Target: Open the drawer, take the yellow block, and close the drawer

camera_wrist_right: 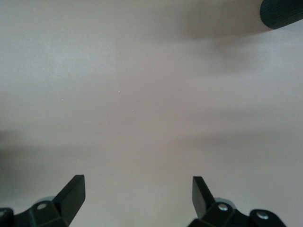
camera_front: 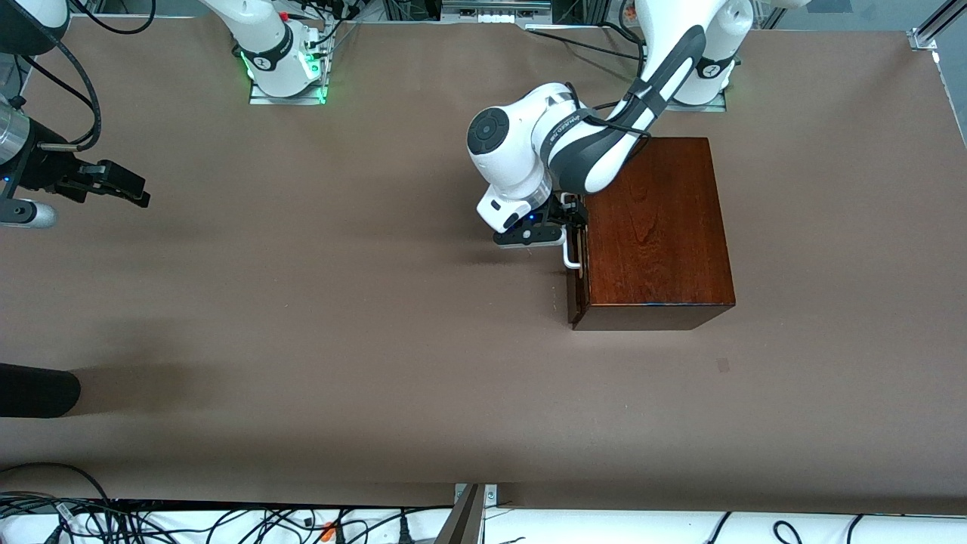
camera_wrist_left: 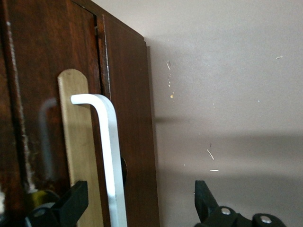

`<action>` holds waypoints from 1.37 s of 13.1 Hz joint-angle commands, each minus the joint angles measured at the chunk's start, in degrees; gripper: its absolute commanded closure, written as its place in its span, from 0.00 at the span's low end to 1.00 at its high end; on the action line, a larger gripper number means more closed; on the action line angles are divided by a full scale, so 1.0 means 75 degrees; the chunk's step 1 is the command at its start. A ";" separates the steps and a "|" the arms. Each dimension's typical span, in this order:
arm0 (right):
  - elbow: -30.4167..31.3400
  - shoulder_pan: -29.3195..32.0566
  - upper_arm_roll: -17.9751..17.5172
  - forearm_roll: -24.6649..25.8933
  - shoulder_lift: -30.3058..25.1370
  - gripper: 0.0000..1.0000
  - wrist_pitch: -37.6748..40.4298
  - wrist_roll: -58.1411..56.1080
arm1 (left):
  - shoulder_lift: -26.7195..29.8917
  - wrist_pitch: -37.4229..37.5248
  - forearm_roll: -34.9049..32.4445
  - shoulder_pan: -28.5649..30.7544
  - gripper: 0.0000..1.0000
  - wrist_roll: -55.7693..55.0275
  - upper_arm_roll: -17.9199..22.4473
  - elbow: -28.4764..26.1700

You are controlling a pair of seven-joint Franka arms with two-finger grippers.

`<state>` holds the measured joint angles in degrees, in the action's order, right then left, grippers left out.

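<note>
The dark mahogany box [camera_front: 653, 234] stands on the table near the left arm's base. Its drawer front [camera_wrist_left: 42, 94] looks shut against the box, so the pale tray is hidden. The white bar handle [camera_front: 572, 257] faces the right arm's end of the table. My left gripper [camera_front: 574, 213] is open at the handle. In the left wrist view the handle [camera_wrist_left: 111, 161] runs between the fingers [camera_wrist_left: 75, 201] without touching either. The yellow block is out of view. My right gripper [camera_front: 132, 185] is open and empty, waiting over bare table at the right arm's end; it also shows in the right wrist view [camera_wrist_right: 137, 198].
A dark rounded object [camera_front: 38, 389] lies at the table's edge at the right arm's end, nearer the front camera. It also shows in the right wrist view [camera_wrist_right: 284, 12]. Cables run along the table's near edge [camera_front: 227, 521].
</note>
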<state>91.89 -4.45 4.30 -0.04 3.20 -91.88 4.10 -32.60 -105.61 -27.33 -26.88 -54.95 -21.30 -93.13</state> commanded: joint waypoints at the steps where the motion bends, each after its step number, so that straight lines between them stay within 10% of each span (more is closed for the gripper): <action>1: -0.0076 0.0066 -0.0058 -0.0065 -0.0017 0.00 0.0087 -0.0078 | -0.0187 0.0019 -0.0247 -0.0072 0.00 -0.0149 0.0005 0.0053; 18: -0.0076 0.0066 -0.0058 -0.0053 -0.0017 0.00 0.0098 -0.0078 | -0.0563 -0.0790 -0.0025 -0.0354 0.00 -0.0618 -0.0030 0.0334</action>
<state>91.89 -4.45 4.29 -0.04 3.21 -91.87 4.10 -35.16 -109.72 -27.46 -28.65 -58.42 -21.25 -92.95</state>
